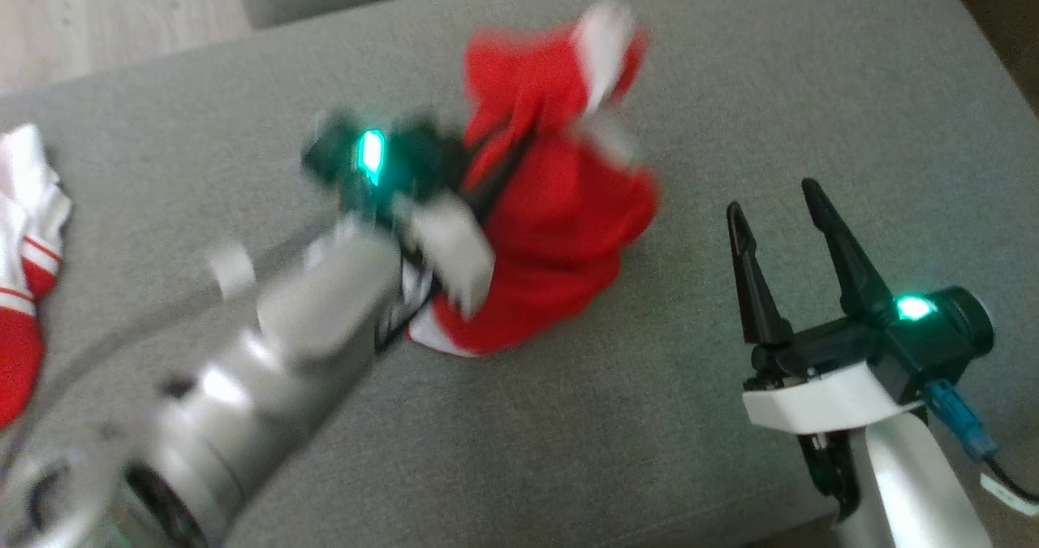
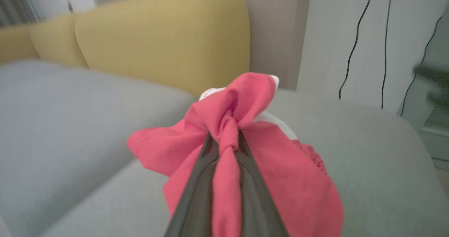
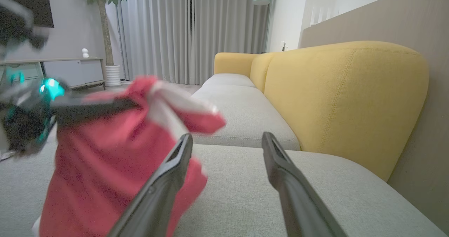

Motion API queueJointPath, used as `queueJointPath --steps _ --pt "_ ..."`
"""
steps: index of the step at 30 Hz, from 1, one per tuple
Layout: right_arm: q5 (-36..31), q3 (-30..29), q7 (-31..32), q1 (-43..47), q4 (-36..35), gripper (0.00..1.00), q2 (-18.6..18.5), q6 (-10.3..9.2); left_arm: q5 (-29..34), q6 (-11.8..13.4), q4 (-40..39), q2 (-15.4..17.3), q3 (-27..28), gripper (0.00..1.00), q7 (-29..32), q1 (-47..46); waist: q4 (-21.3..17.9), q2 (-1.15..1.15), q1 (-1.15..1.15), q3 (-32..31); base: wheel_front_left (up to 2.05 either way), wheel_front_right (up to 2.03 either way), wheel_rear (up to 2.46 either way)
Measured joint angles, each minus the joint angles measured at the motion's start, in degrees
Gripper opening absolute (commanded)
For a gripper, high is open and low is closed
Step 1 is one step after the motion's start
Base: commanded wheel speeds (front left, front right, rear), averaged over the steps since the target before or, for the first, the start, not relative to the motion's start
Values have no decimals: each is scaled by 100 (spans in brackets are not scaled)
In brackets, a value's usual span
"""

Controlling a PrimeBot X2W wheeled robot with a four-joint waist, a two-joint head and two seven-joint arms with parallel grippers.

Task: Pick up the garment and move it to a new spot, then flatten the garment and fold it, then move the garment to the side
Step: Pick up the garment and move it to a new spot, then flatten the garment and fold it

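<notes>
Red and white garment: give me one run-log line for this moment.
left gripper: shut on red and white fabric garment, bunched | right gripper: open, empty | below: grey sofa cushion

The right hand has two long tapering black fingers on a dark housing with a teal lamp, a white collar, a blue-plugged cable and pale forearm. The left forearm is silver-grey.
</notes>
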Motion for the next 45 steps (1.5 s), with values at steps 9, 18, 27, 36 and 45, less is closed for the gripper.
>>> queueJointPath --steps 9,18,27,36,45 --pt "42 -120 0 -124 88 100 3 0 12 435 543 -515 834 100 -398 1473 38 0 -1 308 0 0 0" --pt "213 -433 0 298 376 100 18 0 1348 1082 -1147 -488 2527 100 -409 2944 447 0 -3 -313 0 0 0" --pt "445 -693 1 979 632 100 37 0 2472 1250 -2598 -508 4385 100 -409 5163 1012 0 -4 -1074 0 0 0" --pt "354 -672 14 1363 727 100 47 0 3403 1287 -3290 -595 5175 100 -416 6386 1261 0 -3 -1499 0 0 0" --pt "243 -634 25 1468 720 100 56 0 3578 1096 -3231 -727 5476 100 -416 6862 1303 0 -2 -1632 0 0 0"
